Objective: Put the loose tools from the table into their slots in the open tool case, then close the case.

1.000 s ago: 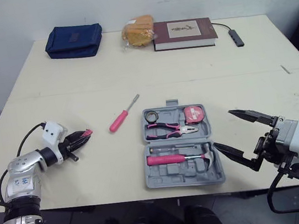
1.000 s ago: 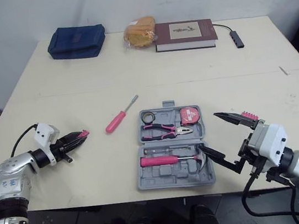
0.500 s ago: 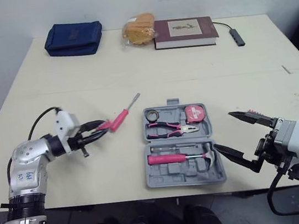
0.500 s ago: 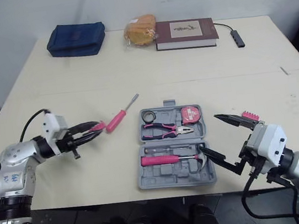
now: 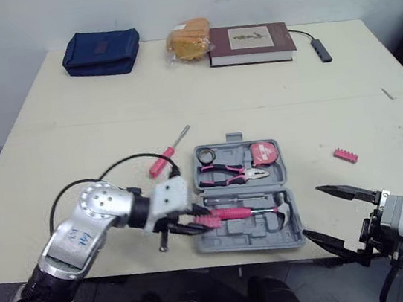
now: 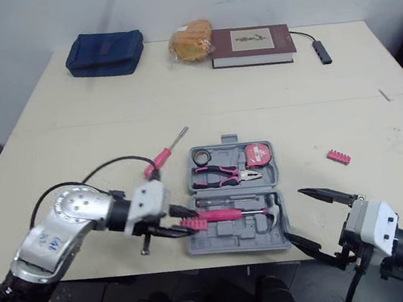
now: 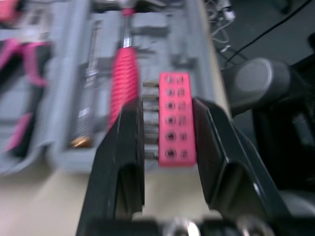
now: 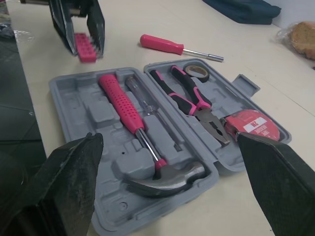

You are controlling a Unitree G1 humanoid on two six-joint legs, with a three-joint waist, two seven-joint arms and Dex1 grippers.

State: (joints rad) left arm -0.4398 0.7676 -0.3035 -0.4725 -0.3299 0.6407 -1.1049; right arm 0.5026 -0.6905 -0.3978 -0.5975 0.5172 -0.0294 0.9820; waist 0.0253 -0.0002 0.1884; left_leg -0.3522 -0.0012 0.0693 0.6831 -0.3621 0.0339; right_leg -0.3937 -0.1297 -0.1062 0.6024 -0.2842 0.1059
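Note:
The grey tool case [image 5: 247, 236] lies open near the table's front, holding a pink-handled hammer [image 8: 129, 112], pliers [image 5: 227, 171], a tape measure [image 5: 264, 152] and a tape roll [image 5: 205, 155]. My left gripper [image 5: 200, 221] is shut on a pink bit holder [image 7: 176, 118] just above the case's front-left corner, beside the hammer handle. A pink screwdriver [image 5: 164, 160] lies on the table left of the case. Another pink bit holder [image 5: 345, 155] rests on the table right of the case. My right gripper [image 5: 311, 212] stands open at the case's front-right, holding nothing.
At the back of the table are a blue pouch [image 5: 101, 52], a bagged bread roll [image 5: 187, 39], a dark red book [image 5: 250, 43] and a small cabled hub [image 5: 320, 49]. The table's front edge runs just below the case.
My left arm swung right from the table's left side to the case's front-left corner, carrying the bit holder. My right gripper drew back toward the front edge, uncovering the second bit holder.

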